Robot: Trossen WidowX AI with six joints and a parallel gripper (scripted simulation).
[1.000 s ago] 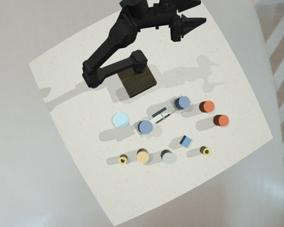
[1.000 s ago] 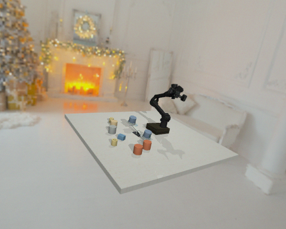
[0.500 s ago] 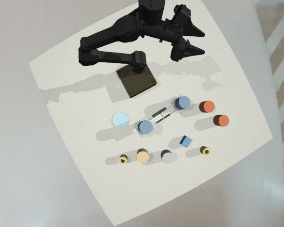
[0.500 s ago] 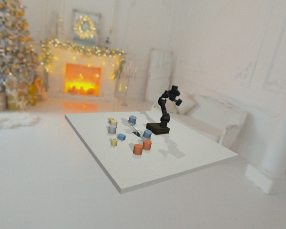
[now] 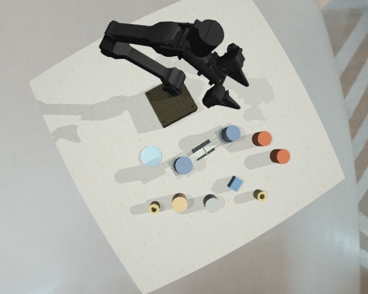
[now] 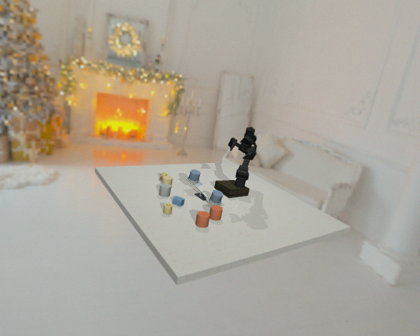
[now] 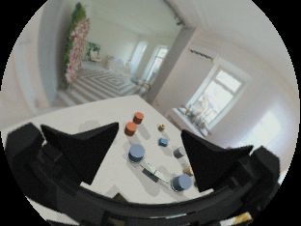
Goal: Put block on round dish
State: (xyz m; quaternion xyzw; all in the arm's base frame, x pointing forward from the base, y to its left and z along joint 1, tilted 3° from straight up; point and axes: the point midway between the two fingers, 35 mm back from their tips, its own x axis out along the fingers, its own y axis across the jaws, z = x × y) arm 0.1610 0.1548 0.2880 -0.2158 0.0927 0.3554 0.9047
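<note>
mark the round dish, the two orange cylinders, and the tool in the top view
round dish (image 5: 151, 156), top view, centre of its pale blue face.
orange cylinders (image 5: 261, 138) and (image 5: 280, 156), top view, top face of each.
tool (image 5: 243, 94), top view, open gap midway between its fingertips.

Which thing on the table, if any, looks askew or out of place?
Nothing looks spilled or damaged. Only the blue block lies turned at an angle, alone between the balance and the front row. Both blue cups stand upright on its ends.

White room, lit fireplace with garland and wreath on the far wall, decorated tree at left, white sofa by panelled wall, glossy pale floor, bright windows ahead of the tool
</note>
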